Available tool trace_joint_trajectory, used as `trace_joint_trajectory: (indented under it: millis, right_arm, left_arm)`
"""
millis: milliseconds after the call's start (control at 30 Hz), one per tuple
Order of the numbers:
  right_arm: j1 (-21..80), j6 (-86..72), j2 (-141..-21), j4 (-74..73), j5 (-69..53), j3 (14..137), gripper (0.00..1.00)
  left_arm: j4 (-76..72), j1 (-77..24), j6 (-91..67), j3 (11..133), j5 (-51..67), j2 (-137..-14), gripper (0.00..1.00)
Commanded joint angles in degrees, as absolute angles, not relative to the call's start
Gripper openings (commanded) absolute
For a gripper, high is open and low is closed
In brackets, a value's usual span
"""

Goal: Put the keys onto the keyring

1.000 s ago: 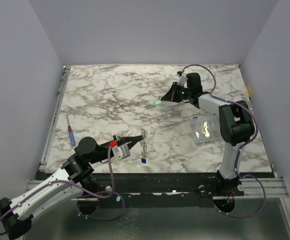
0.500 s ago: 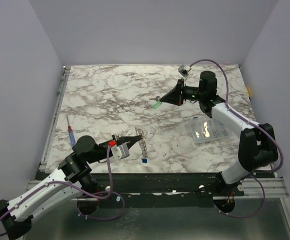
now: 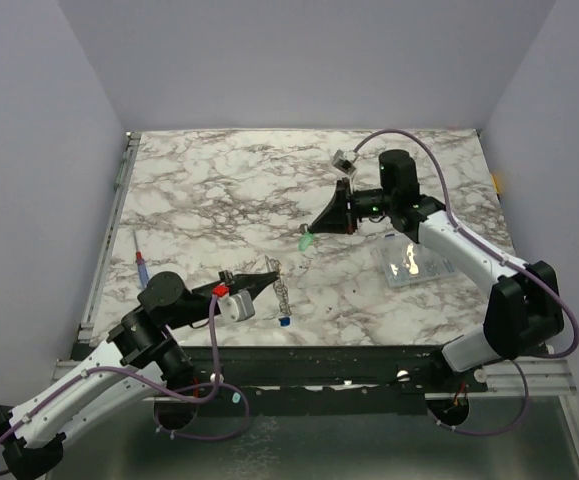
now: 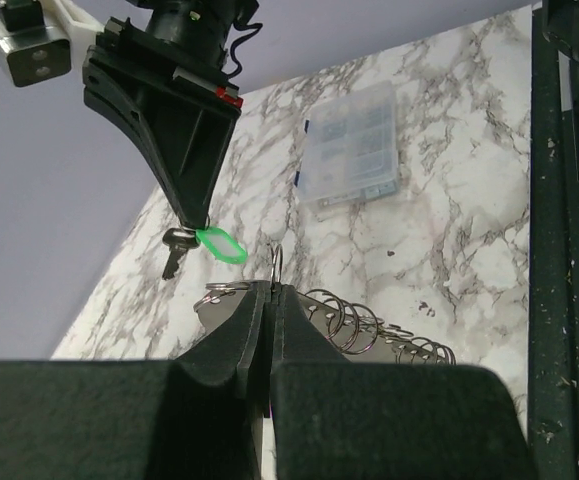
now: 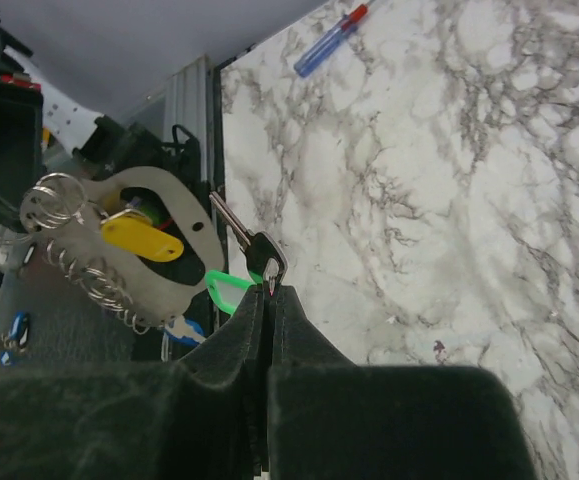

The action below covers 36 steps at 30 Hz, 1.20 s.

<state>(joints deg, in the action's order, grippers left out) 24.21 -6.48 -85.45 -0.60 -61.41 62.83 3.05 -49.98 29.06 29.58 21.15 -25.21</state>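
My left gripper (image 3: pixel 271 270) is shut on the keyring (image 3: pixel 282 291), a silvery oval metal loop with several small wire rings (image 4: pixel 369 325). It holds the loop near the table's front. A yellow key (image 5: pixel 141 235) and a blue key (image 3: pixel 284 322) hang from the loop. My right gripper (image 3: pixel 313 231) is shut on a key with a green tag (image 3: pixel 306 241). It holds that key in the air just beyond the keyring. In the left wrist view the green key (image 4: pixel 219 243) hangs just beyond the ring (image 4: pixel 276 265) at my fingertips. In the right wrist view the key (image 5: pixel 266 258) points at the keyring (image 5: pixel 99 200).
A small clear plastic box (image 3: pixel 413 259) lies at the right, also in the left wrist view (image 4: pixel 352 150). A thin red-and-blue screwdriver (image 3: pixel 142 268) lies near the left edge, also in the right wrist view (image 5: pixel 329 40). Grey walls enclose the marble table (image 3: pixel 219 190).
My right arm has swung from the far middle towards the front left, bringing the green key close to the keyring. My left gripper has shifted the keyring slightly.
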Motion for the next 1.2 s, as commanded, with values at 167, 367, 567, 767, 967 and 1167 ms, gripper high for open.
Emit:
trace_joint_trajectory:
  millis: [167,367,567,767,967,1167]
  right_arm:
    - [28.4,2.3,-79.9,-16.6,-68.2,67.0,0.01]
    - [29.9,13.2,-81.4,-36.5,-75.4,75.9,0.01]
    - [32.7,20.8,-83.5,-47.2,-75.9,81.5,0.01]
    - [38.0,25.3,-85.2,-53.4,-74.6,82.0,0.01]
    - [41.2,26.8,-87.6,-55.8,-74.8,83.1,0.01]
    - [43.5,28.3,-88.9,-58.7,-71.0,86.1,0.01]
  left_arm:
    - [9.1,-50.0,29.9,34.4,19.4,-23.9,0.0]
    - [15.0,-50.0,32.2,39.8,19.1,-24.7,0.0]
    - [19.8,-50.0,34.8,42.0,18.3,-27.3,0.0]
    - [19.9,-50.0,36.8,42.8,21.3,-29.0,0.0]
    - [19.8,-50.0,41.2,42.0,22.5,-30.2,0.0]
    - [19.3,-50.0,42.6,41.9,24.6,-32.1,0.0]
